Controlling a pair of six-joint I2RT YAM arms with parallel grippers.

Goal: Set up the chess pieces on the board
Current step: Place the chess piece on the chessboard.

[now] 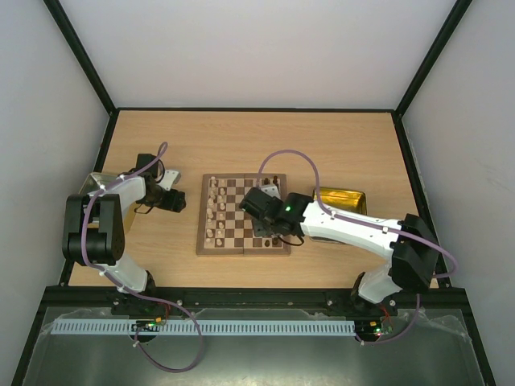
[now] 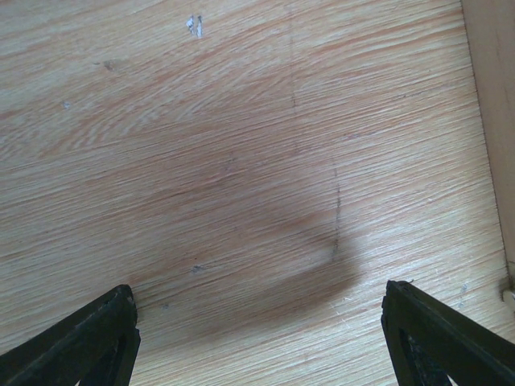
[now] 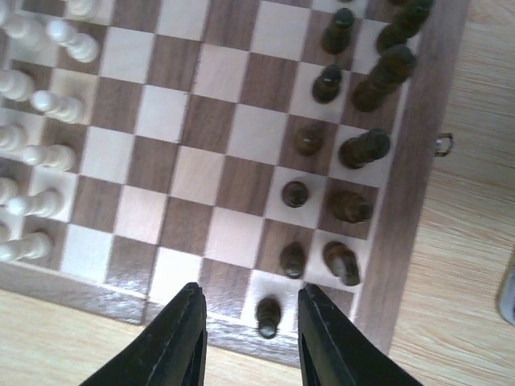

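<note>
The board (image 1: 233, 241) lies mid-table. Cream chess pieces (image 1: 214, 211) stand along its left side and dark chess pieces (image 1: 278, 181) along its right side. In the right wrist view the cream pieces (image 3: 56, 104) fill two columns at the left and the dark pieces (image 3: 354, 153) two columns at the right. My right gripper (image 1: 272, 239) (image 3: 251, 293) is open over the board's near right corner. A dark pawn (image 3: 268, 316) stands on the edge square between its fingers, untouched. My left gripper (image 1: 179, 203) (image 2: 261, 314) is open and empty over bare table, left of the board's edge (image 2: 495, 121).
A shiny gold tray (image 1: 342, 199) sits right of the board, partly under the right arm. A dull tin (image 1: 90, 186) sits at the far left behind the left arm. Black frame rails bound the table.
</note>
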